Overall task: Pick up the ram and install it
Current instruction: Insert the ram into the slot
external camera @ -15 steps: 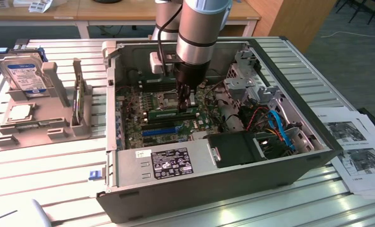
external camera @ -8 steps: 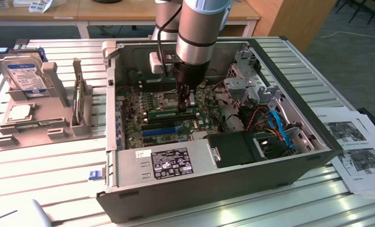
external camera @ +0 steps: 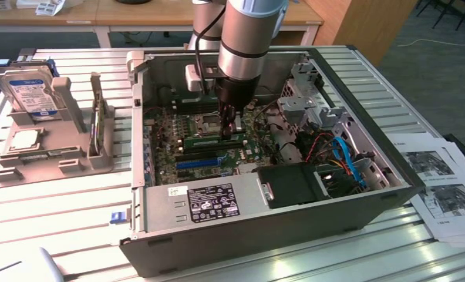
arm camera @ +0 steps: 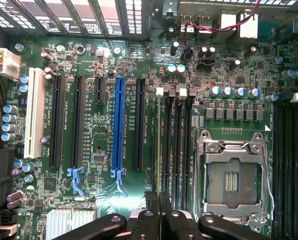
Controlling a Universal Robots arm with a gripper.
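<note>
The ram (external camera: pixel 209 141) is a thin green stick standing on edge at the black memory slots of the motherboard (external camera: pixel 166 138), inside the open computer case. My gripper (external camera: pixel 231 130) reaches straight down onto it near one end. In the wrist view the two fingers (arm camera: pixel 165 207) stand pressed together over the ram (arm camera: pixel 157 145), which shows edge-on as a narrow green line running away from them along the slot nearest the expansion slots. I cannot tell whether the stick is pushed fully home.
The CPU socket (arm camera: pixel 234 175) lies beside the memory slots, the blue expansion slot (arm camera: pixel 120 125) on the other side. The case walls (external camera: pixel 358 147), power supply (external camera: pixel 209 200), a black shroud (external camera: pixel 295 185) and cables hem in the gripper. A hard drive (external camera: pixel 30 94) stands on a grey rack; papers (external camera: pixel 444 188) lie outside the case.
</note>
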